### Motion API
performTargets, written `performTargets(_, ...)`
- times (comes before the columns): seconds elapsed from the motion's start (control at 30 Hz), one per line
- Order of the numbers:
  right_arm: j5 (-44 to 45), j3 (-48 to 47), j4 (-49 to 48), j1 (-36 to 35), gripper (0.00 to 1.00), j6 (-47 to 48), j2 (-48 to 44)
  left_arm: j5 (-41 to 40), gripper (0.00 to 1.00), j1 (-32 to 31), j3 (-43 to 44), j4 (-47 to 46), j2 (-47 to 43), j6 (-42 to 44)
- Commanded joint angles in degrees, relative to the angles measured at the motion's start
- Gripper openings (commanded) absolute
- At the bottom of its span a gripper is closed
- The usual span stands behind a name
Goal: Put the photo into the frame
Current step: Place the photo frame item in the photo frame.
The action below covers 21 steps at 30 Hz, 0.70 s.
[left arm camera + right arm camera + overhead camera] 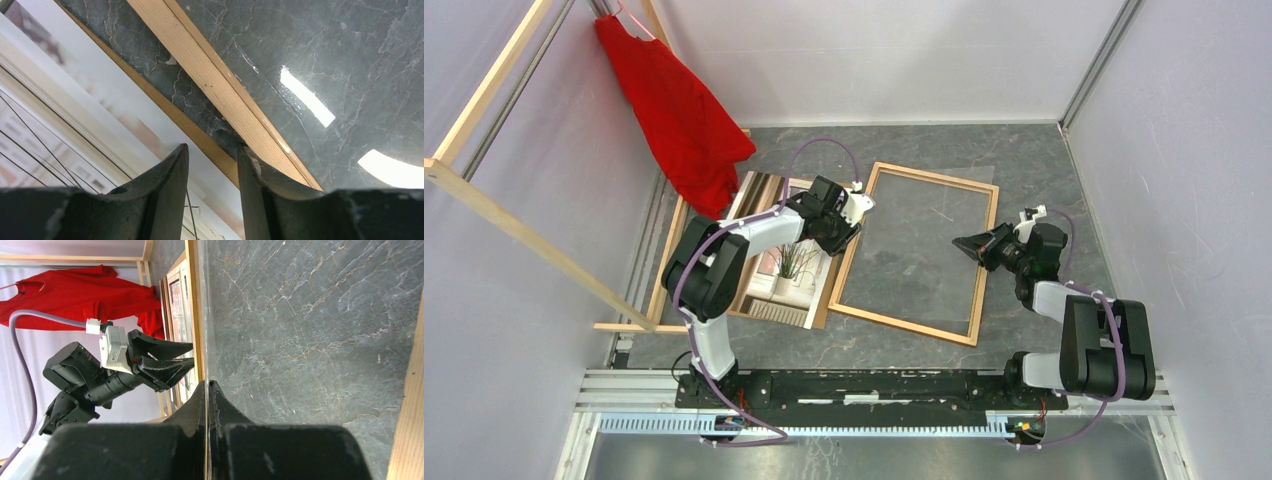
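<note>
The thin orange-brown frame (906, 327) lies flat mid-table with a clear sheet (924, 240) over its opening. My right gripper (962, 244) is at the frame's right rail, shut on the sheet's edge, which shows as a thin line between the closed jaws (207, 382). The photo (789, 265), a spiky green plant at a window, lies left of the frame on a brown board (820, 308). My left gripper (844, 233) hangs open over the photo's right edge. In its wrist view, the gripper (212, 147) straddles the photo's edge and the board's edge (185, 122), and the frame's rail (215, 85) lies outside the right finger.
A red garment (679, 115) hangs from a pale wooden slat rack (484, 190) at the back left, close to the photo's far corner. White walls enclose the dark marbled table (1044, 160) on three sides. The arm bases sit on a rail (874, 385) at the near edge.
</note>
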State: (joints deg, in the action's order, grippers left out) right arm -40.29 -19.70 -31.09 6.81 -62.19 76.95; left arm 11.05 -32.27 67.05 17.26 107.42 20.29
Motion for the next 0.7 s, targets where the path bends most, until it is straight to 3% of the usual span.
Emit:
performTargets(0.0,0.47,-2.66,0.57,-1.66,0.00,-3.12,-2.37,4.63,0.47,-1.78,-2.03,2.08,-0.26,0.93)
performTargets(0.67,3.63,-4.17,-4.13,-6.53,0.00,-14.85,-5.84,6.44,0.46,-1.79,-3.94,0.88,-2.53,1.04)
